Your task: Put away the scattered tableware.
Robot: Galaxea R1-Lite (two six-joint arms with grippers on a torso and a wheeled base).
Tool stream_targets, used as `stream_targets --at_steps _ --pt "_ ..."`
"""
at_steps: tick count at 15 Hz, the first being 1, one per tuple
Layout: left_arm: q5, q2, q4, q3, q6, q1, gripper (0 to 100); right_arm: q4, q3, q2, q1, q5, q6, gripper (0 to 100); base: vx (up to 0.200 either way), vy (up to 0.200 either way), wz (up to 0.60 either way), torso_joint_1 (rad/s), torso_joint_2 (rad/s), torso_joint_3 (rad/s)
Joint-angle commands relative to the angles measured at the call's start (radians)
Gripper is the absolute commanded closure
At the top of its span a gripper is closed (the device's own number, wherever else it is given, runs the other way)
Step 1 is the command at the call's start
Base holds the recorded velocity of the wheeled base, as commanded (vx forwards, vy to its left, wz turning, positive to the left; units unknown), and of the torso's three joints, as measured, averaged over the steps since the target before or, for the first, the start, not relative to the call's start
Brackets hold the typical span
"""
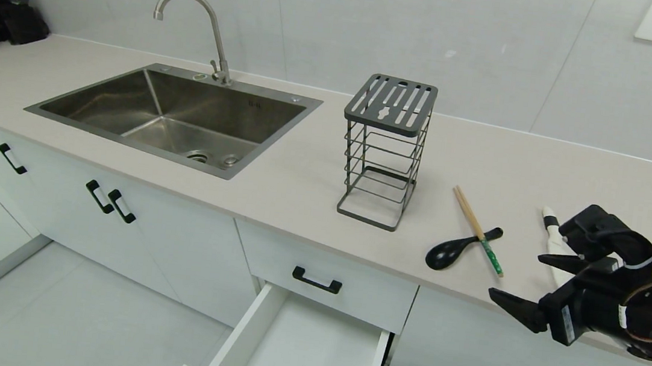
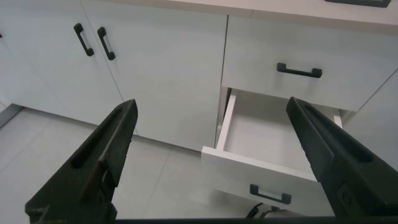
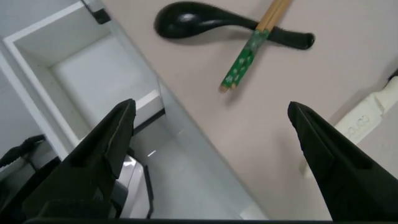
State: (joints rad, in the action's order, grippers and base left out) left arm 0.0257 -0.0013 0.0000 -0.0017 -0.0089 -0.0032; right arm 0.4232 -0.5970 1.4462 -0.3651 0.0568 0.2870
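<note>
The right tool (image 1: 516, 276) (jaws spread wide, nothing between them) hangs at the front edge of the table (image 1: 303, 168), to the right of the open drawer (image 1: 302, 356) set below that edge. The black spoon (image 1: 455, 251) lies just to the tool's left and a little farther in. Its long axis runs across the table, bowl toward the drawer side and handle toward the tool. The chopsticks (image 1: 477, 229) cross over that handle, running back to front with their green ends near the table's edge. A white utensil (image 1: 551, 228) lies beside the tool on its far side, partly hidden. The left tool (image 2: 211, 106), also spread and empty, hangs facing the cabinet fronts, so the right arm is much the nearer and would probably reach leftward.
</note>
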Motion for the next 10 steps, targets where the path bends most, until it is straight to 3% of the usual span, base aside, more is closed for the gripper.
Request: stream_targets --at_steps 1,3,7,10 --pt "0.000 0.001 0.000 0.000 0.000 0.000 0 0.006 -0.021 0.059 0.020 0.001 -0.003 0 0.000 0.000 0.00 0.000 0.00 0.000" --pt "0.000 0.001 0.000 0.000 0.000 0.000 0 0.017 -0.026 0.092 0.026 -0.008 -0.031 0 0.000 0.000 0.00 0.000 0.00 0.000" --pt "0.000 0.001 0.000 0.000 0.000 0.000 0 0.051 -0.101 0.183 0.017 -0.034 -0.302 0 0.000 0.000 0.00 0.000 0.00 0.000" --pt "0.000 0.001 0.000 0.000 0.000 0.000 0 0.052 -0.083 0.186 0.017 -0.049 -0.241 0 0.000 0.000 0.00 0.000 0.00 0.000"
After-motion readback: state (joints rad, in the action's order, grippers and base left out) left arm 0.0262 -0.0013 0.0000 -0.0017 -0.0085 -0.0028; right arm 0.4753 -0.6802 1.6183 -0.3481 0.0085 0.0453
